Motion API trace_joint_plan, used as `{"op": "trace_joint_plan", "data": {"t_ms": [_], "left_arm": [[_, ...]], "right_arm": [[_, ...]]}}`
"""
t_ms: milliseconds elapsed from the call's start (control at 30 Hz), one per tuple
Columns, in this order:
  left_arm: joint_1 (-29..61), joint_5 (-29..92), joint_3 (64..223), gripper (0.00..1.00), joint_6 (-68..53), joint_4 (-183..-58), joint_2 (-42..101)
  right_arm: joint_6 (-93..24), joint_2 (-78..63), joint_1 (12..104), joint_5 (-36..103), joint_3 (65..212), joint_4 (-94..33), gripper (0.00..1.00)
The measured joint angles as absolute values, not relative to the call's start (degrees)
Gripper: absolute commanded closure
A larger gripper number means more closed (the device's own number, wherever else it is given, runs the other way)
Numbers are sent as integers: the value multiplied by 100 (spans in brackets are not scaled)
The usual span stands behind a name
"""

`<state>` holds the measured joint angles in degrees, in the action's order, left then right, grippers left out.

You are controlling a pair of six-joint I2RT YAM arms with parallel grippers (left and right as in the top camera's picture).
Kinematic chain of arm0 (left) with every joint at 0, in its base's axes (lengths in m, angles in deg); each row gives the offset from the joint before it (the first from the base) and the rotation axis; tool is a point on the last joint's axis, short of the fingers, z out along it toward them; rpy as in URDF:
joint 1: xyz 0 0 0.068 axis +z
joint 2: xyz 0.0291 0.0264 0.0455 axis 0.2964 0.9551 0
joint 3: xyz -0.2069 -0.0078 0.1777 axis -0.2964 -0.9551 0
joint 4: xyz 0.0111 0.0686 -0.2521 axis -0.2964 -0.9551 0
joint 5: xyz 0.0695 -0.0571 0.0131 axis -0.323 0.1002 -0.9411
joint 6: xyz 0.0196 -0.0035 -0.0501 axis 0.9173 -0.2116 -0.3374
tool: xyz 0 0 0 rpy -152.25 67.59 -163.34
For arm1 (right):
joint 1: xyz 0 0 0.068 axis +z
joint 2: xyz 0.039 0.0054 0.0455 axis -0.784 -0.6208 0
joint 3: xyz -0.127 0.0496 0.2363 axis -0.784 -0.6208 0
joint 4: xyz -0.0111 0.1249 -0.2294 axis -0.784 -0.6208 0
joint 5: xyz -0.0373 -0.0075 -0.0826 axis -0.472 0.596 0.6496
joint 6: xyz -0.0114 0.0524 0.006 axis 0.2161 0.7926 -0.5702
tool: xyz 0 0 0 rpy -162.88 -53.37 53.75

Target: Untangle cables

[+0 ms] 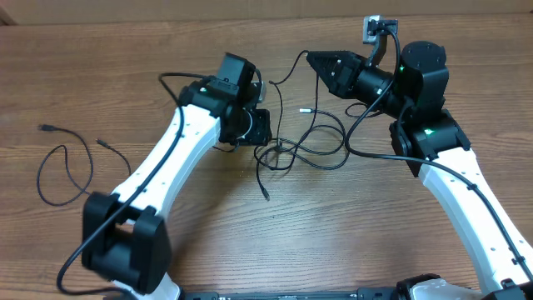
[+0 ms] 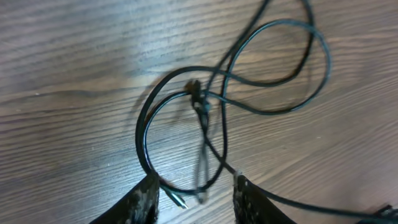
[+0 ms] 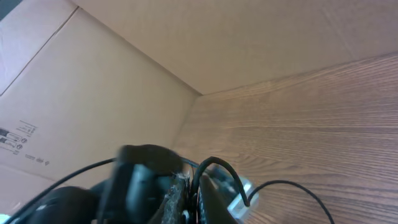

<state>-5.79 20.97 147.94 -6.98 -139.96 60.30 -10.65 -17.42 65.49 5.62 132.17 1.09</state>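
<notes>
Hovering over tangled cables (image 2: 199,99), left jaws spread (right jaws pinch one).

A wood-grain table (image 1: 333,233) meets a brown cardboard wall (image 3: 93,93) bearing small printed marks.

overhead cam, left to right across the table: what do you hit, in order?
Loose cable → left gripper → tangled cables → right arm's white link. Right gripper left out: it overlaps the tangle.
</notes>
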Motion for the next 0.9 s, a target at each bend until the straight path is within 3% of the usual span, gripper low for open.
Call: {"op": "trace_joint_plan", "data": {"t_ms": [233,433,900], "left_arm": [[-778,2183,14794,60,-547,-13998,6546],[-948,2333,14794,69,-384,-13983,6675],[-1055,1962,14794,67,-359,-14153,6675]], "right_arm": [[-1067,-1742,6549,560,13217,26,96],[-1065,-1742,6549,560,13217,-136,96],[-1067,-1742,6549,562,13217,-145,96]]}}
